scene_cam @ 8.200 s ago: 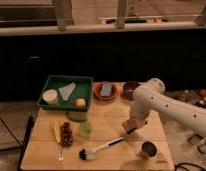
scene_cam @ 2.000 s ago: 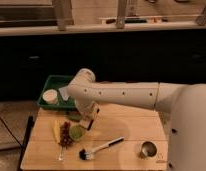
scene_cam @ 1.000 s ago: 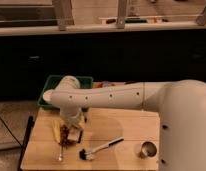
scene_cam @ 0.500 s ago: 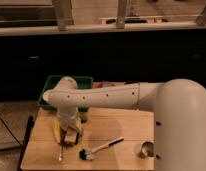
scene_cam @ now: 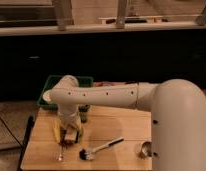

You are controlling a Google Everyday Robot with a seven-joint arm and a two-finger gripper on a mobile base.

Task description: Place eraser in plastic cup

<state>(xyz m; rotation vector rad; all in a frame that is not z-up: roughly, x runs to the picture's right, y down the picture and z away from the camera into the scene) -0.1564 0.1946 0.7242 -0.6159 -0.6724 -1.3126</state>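
Note:
My gripper point(scene_cam: 70, 136) hangs from the white arm point(scene_cam: 111, 96) that reaches from the right across the wooden table point(scene_cam: 123, 125). It points down at the table's left side. It is shut on the eraser point(scene_cam: 71, 137), a tan block over a dark base, held above the table. The pale-green plastic cup is hidden behind the gripper and wrist. The clear stemmed glass point(scene_cam: 59, 150) stands right against the gripper's left side, with only its stem and foot showing plainly.
A black-and-white dish brush point(scene_cam: 100, 148) lies right of the gripper. A shiny steel cup point(scene_cam: 145, 148) stands at the front right. A green bin point(scene_cam: 86, 79) sits at the back left, behind the arm. A dark strip point(scene_cam: 27, 142) runs along the table's left edge.
The arm has swung left with the eraser. The gripper now covers the spot where the green cup stood beside the stemmed glass.

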